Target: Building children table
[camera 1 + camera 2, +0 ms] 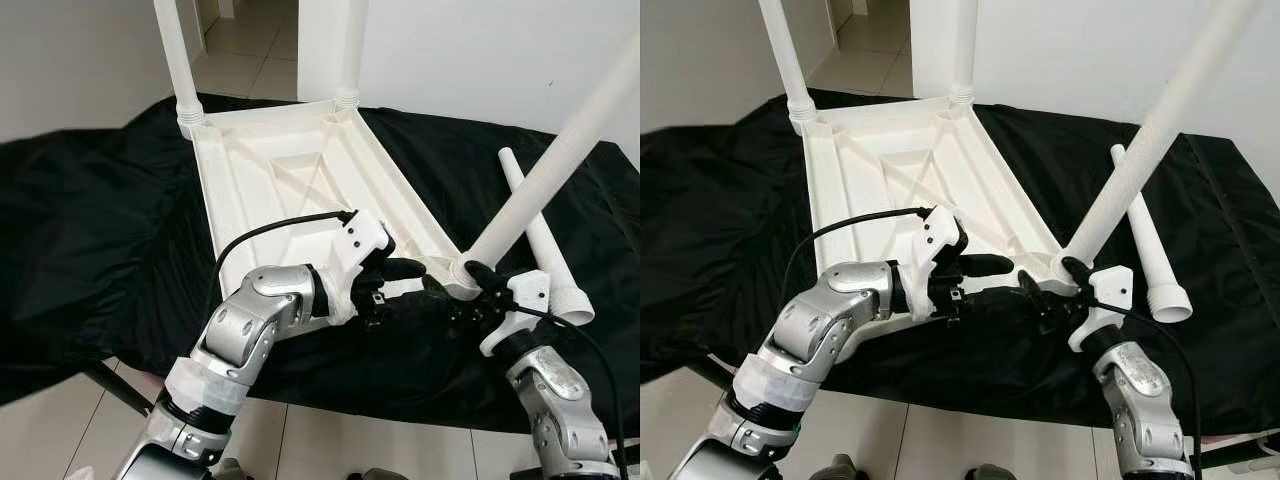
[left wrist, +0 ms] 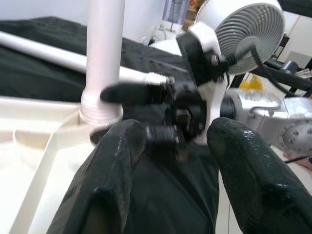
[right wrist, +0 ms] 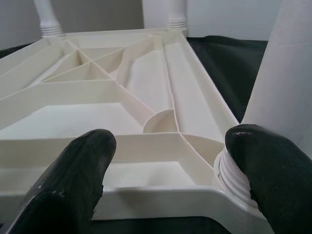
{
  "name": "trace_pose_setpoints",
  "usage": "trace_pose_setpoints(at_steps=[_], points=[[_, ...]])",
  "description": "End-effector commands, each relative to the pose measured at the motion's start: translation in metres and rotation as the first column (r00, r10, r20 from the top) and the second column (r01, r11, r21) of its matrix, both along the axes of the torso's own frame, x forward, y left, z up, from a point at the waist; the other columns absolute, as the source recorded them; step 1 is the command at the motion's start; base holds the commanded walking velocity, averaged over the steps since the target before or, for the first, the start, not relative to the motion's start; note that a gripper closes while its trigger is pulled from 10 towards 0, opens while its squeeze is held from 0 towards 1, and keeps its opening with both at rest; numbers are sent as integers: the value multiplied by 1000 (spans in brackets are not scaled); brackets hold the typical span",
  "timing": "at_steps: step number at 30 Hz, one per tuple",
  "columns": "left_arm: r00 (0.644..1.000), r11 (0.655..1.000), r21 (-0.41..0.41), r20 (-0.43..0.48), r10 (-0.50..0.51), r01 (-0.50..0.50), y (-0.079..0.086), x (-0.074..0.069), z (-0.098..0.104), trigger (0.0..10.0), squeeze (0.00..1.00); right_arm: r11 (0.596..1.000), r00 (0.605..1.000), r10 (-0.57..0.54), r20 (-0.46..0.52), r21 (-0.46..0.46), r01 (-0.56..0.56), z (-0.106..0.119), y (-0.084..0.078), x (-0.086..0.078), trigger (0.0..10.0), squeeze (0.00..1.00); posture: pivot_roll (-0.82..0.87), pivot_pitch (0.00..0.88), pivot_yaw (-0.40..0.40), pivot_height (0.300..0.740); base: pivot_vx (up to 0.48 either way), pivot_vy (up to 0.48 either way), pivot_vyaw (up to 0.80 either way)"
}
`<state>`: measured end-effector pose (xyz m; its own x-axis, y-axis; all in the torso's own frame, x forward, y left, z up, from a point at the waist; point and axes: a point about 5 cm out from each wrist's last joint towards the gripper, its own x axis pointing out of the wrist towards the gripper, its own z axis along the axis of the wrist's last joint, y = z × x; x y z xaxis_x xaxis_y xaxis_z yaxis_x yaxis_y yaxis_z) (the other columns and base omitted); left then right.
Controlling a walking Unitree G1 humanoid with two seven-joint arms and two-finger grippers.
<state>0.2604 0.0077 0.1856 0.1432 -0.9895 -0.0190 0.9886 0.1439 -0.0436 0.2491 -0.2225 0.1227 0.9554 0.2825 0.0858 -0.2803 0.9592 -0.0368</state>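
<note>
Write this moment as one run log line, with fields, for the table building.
stage: legs | tabletop: upside down on black cloth | near-right leg: in corner socket, leaning | spare leg: on cloth | right gripper: open, at that socket | left gripper: open

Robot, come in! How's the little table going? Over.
Both grippers, left and right, open at near corner leg. Tabletop upside down, three legs in. Fourth leg loose on cloth.

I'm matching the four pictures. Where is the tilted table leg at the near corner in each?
Left eye: tilted leg, right side.
Right eye: upper right.
Left wrist: upright post, upper left.
Right wrist: right edge.
Shared landmark: the upturned table top.
</note>
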Motion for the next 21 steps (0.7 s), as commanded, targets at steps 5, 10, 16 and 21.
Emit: trace_pose_setpoints(at_steps=[5,10,16,21], points=[[1000,1000,3,15,21,-21,-3,-1,2,10000,0,989,988,-149,24,-9,150,1,-25,1,10000,0,1,3,-31,740,0,0,0],[998,999,9,30,46,-47,-4,0,2,10000,0,963,963,-269,26,-21,270,-3,-46,0,10000,0,-1,10,-28,740,0,0,0],[996,999,14,73,49,-50,-4,1,-1,10000,0,952,952,-305,36,4,306,-2,-51,-5,10000,0,-7,19,-23,740,0,0,0],[986,999,39,166,30,-37,3,4,-5,10000,0,987,986,-159,46,42,158,0,-20,-13,10000,0,-8,28,-21,740,0,0,0]])
